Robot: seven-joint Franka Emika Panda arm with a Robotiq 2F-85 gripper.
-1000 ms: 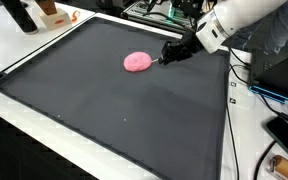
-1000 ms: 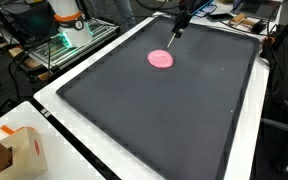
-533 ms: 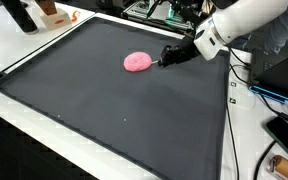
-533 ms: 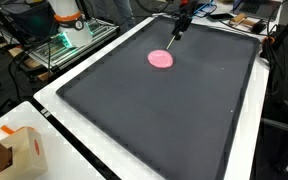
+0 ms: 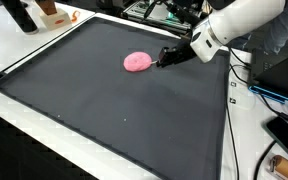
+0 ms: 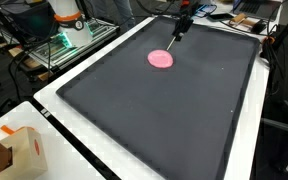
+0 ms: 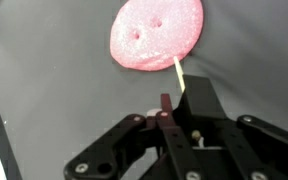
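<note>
My pincer (image 7: 167, 113) is clamped tight on a thin stick (image 7: 178, 76), tip right at the edge of the pink disc (image 7: 156, 33). The pink disc lies flat on the dark mat (image 5: 104, 105), near the middle.

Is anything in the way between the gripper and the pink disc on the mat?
Nothing visible. Only bare mat lies between them, bridged by the thin stick the gripper holds, whose tip reaches the pink disc at its near edge in the wrist view.

one pink blob (image 5: 137, 62), one stick (image 7: 178, 73)
</note>
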